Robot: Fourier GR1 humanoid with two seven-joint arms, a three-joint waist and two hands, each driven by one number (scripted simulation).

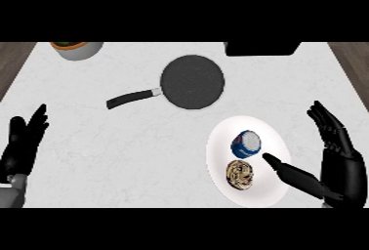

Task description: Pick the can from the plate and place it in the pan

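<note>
A blue can (246, 144) with a silver top stands on the white plate (270, 128) at the lower right of the counter. Below it on the same plate lies a round brown cookie-like item (242, 174). The dark pan (192, 81) with a black handle pointing left sits in the middle at the back, with nothing in it. My right hand (339, 156) is open just right of the plate, fingers straight, its thumb reaching over the plate's edge toward the can without touching it. My left hand (22, 141) rests open at the left edge, fingers up.
A grey bowl (78, 49) with orange and green contents stands at the back left corner. A black block (262, 48) sits at the back edge right of the pan. The counter's wooden surrounds show at both upper corners.
</note>
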